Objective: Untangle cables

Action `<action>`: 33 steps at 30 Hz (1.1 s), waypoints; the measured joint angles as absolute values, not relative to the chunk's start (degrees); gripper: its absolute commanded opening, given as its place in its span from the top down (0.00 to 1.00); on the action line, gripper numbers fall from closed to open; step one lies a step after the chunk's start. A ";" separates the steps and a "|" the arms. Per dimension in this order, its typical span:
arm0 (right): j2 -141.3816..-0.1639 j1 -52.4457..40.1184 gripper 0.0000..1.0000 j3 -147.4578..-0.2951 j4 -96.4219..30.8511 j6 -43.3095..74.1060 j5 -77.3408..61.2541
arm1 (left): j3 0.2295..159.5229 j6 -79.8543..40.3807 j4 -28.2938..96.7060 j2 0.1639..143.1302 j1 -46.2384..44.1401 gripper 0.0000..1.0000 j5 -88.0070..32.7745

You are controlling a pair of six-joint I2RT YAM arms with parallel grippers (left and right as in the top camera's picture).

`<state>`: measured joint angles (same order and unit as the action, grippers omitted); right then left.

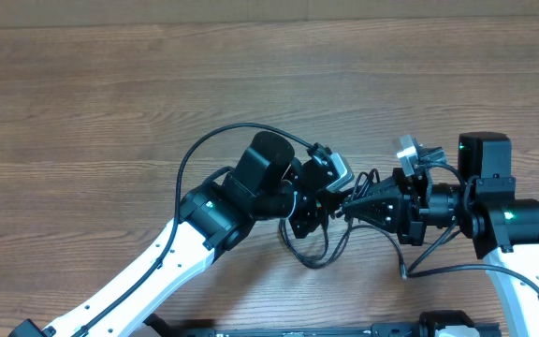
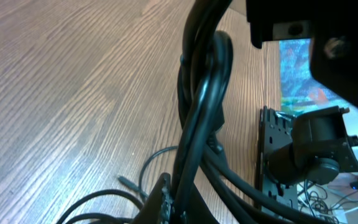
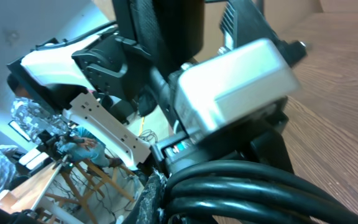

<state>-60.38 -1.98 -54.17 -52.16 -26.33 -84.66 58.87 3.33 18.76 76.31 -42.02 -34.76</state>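
R gripper point(image 1: 347, 208) (clamped) on cables point(image 1: 313, 265)

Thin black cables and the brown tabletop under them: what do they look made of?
Thin black cables: likely rubber or plastic sheathing, smooth and slightly glossy, with highlights along the curves. Brown tabletop: wood or wood-look laminate, matte, with straight grain lines; which one cannot be told.

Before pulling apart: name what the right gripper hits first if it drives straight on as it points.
Probably the left gripper, nearly tip to tip with the right gripper over the cables; depth is unclear.
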 measured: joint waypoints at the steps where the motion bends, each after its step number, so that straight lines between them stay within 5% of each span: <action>1: -60.38 -1.98 0.96 -54.17 -52.10 -26.35 -85.08 | 58.87 3.31 19.18 76.31 -42.02 0.96 -34.76; 33: -60.40 -2.04 0.96 -54.08 -48.05 -26.17 -83.77 | 59.66 3.36 31.70 81.03 -42.02 0.96 -35.99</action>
